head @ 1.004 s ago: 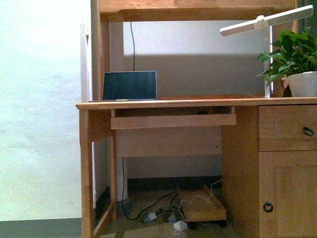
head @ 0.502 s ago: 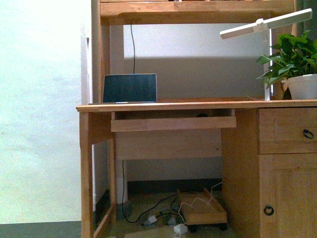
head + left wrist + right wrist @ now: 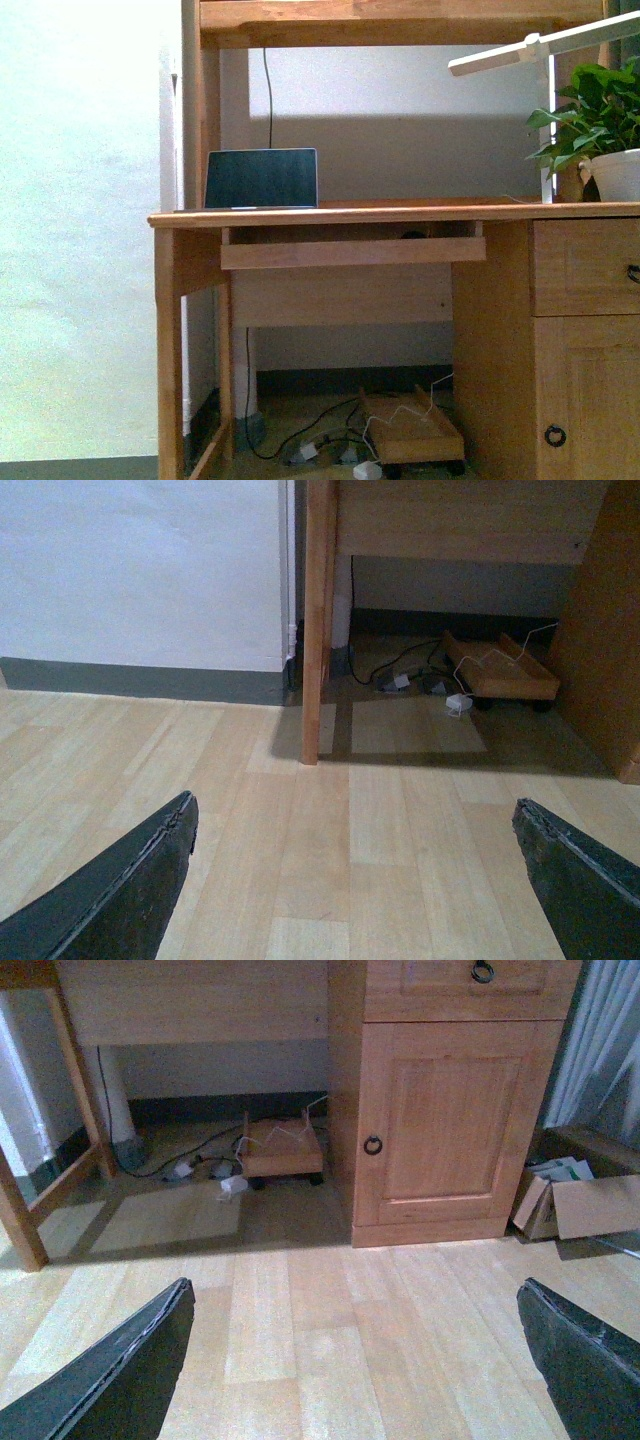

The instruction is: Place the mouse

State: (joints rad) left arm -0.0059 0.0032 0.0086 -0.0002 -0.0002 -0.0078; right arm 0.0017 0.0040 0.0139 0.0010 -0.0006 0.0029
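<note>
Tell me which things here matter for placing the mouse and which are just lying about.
Job: mouse, seemingly the small dark shape on the pull-out tray; left gripper and right gripper, both open and empty.
Lying about: laptop, lamp, potted plant, floor cables and plugs, cardboard box.

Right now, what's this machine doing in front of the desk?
Nothing is being handled. The robot faces a wooden desk with a laptop on top and a pull-out tray below it. Its left fingers and right fingers are both spread open and empty, hanging low over the floor. A small dark lump on the tray may be the mouse, but it is too small to tell.
</note>
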